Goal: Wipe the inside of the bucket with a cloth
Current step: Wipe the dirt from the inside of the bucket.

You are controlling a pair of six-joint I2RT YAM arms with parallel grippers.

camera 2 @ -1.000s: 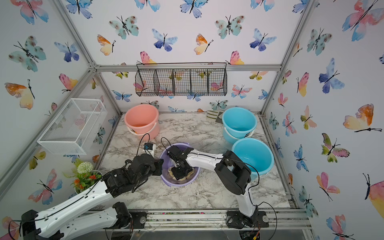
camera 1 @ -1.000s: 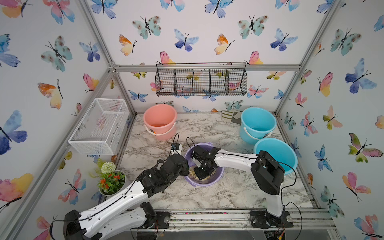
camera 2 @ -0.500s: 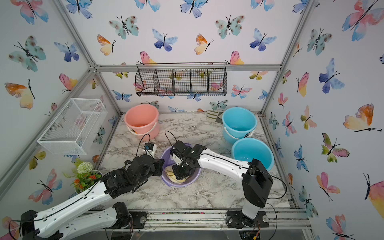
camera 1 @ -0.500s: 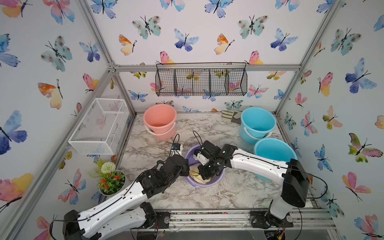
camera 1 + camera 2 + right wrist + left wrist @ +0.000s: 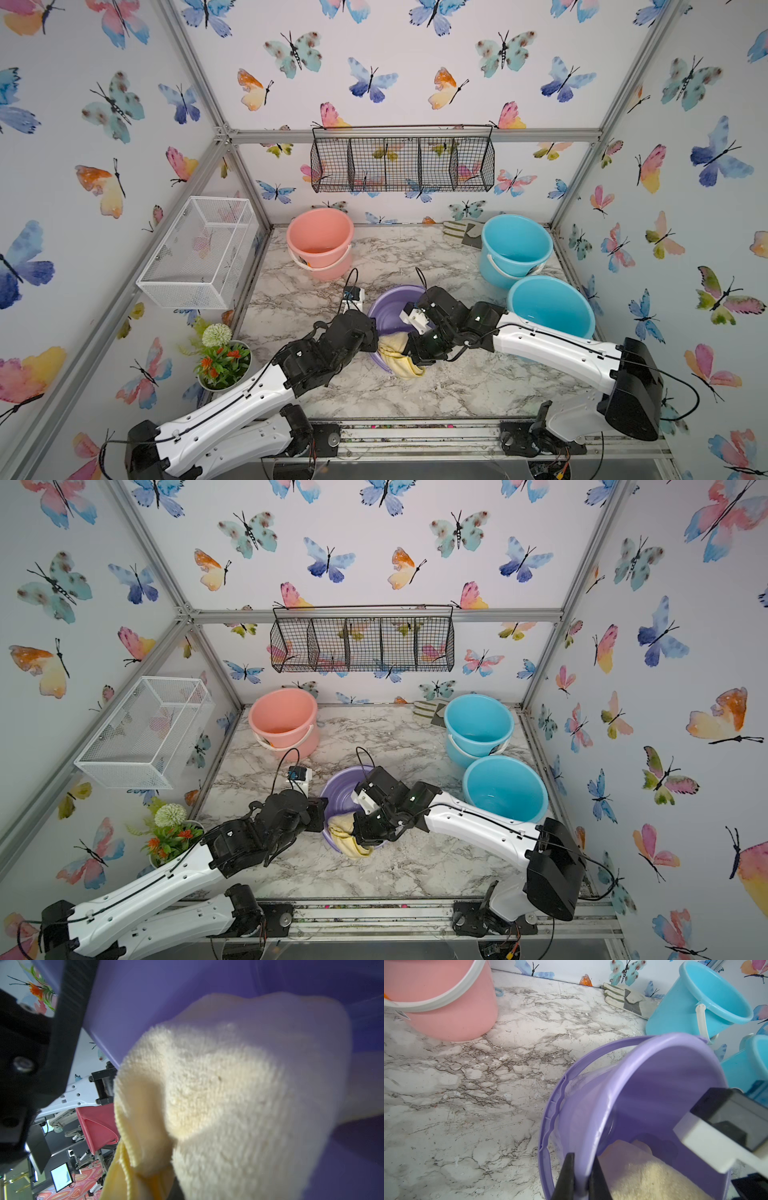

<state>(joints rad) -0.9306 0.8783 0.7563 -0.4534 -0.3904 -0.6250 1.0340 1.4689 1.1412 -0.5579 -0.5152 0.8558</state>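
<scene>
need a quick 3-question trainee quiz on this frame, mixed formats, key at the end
1. True or false: the left gripper is shut on the purple bucket, at its rim.
2. Where is the cloth? A) in the pink bucket; B) at the purple bucket's mouth, spilling over its rim, in the right gripper; C) inside the wire basket.
3. Fill in: beside the rear blue bucket, at the back wall, lies a ____.
Key: 1 true; 2 B; 3 glove.
</scene>
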